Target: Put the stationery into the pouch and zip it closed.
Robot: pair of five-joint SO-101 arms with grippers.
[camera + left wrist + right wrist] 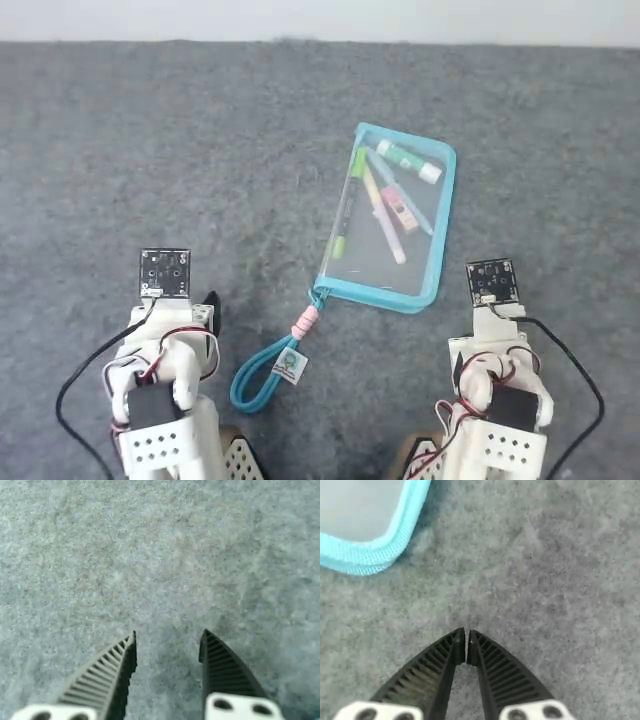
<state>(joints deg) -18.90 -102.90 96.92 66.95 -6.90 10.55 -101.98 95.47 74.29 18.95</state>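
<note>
- My left gripper (169, 632) hangs over bare grey felt (150, 150) at the near left of the table. Its fingers are spread apart with nothing between them.
- The pouch is well apart from those fingers, off to their right and farther out.
- A teal strap (255, 382) lies looped on the felt between the two arms, with a small tag (290, 367) on it. It runs up through a pink zip pull (307, 320) to the pouch's near left corner.
- The pouch (375, 291) lies flat right of centre, clear with a teal rim. Its long axis runs away from the arms, the far end leaning slightly right.
- Through the clear face I see the stationery inside: a green pen (345, 205) along the left side, a yellow and pink marker (383, 215) on a diagonal, and a green and white stick (408, 160) across the far end.
- My right gripper (467, 631) is at the near right, fingers pressed together tip to tip, clamping nothing.
- A near corner of the pouch (395, 550) lies ahead of those fingertips and to one side, near but not touching.
</note>
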